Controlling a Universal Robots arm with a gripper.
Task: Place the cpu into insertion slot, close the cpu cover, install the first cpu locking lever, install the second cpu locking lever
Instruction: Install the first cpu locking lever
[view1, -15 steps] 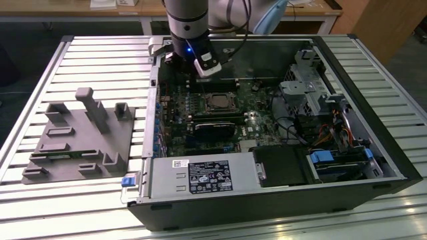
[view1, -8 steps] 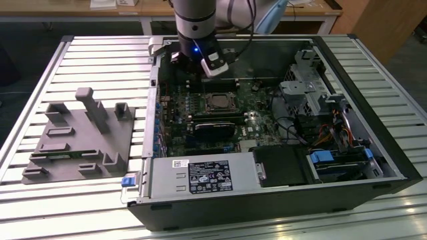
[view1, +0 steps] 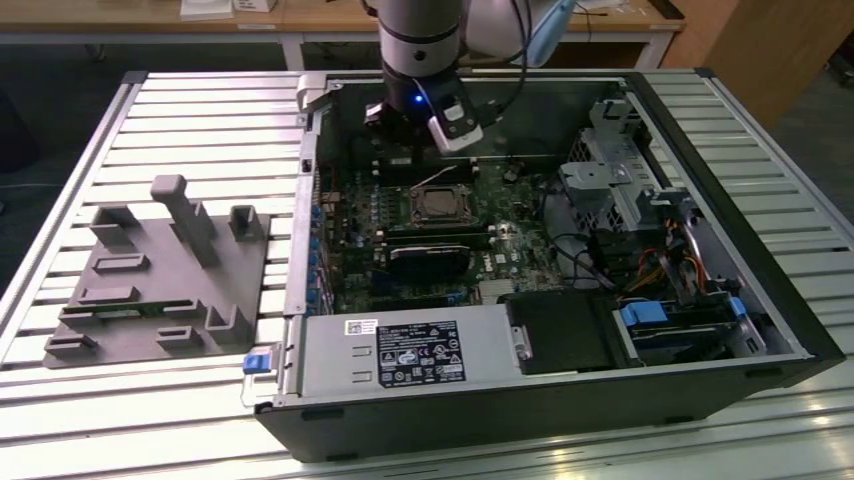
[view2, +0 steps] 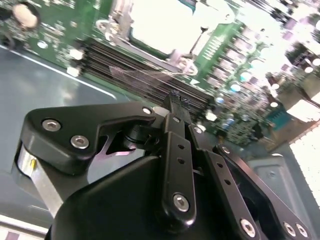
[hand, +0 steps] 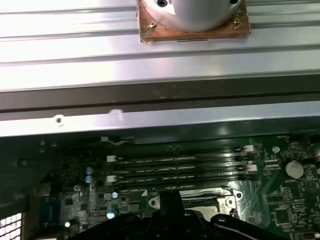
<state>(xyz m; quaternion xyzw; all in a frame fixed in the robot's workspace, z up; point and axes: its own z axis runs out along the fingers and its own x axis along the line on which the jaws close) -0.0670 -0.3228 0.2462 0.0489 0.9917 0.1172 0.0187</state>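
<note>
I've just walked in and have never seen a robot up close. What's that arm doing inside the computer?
A robot arm is working inside an open computer case. Its gripper hangs over the green motherboard, above the memory slots right beside the insertion slot. It touches nothing that I can see. Whether the cpu is already seated in the slot is hard to tell.

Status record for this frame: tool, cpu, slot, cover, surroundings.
tool: over the memory slots, beside the insertion slot
cpu: pale square inside the slot
cpu cover: metal frame flat around cpu; latching unclear
case: open, on slatted table
grey fixture: on table, exterior view's left of case
</note>
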